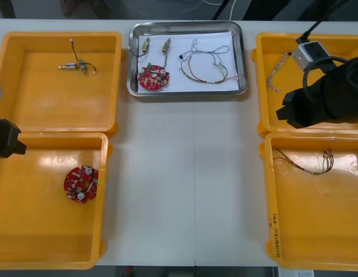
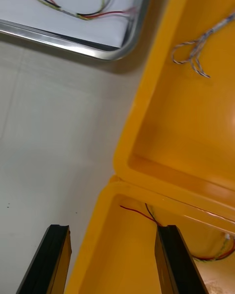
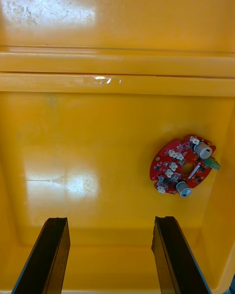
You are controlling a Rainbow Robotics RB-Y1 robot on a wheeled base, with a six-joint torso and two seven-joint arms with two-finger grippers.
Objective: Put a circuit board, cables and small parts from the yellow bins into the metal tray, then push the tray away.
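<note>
Left wrist view: circuit board [image 3: 182, 165] lies just beyond left gripper [image 3: 110, 220].

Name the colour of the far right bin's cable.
Twisted blue and white cable; right wrist view.

Board [image 1: 153, 77], cables [image 1: 210, 81], metal parts [image 1: 166, 46] in tray [image 1: 187, 92]
</note>
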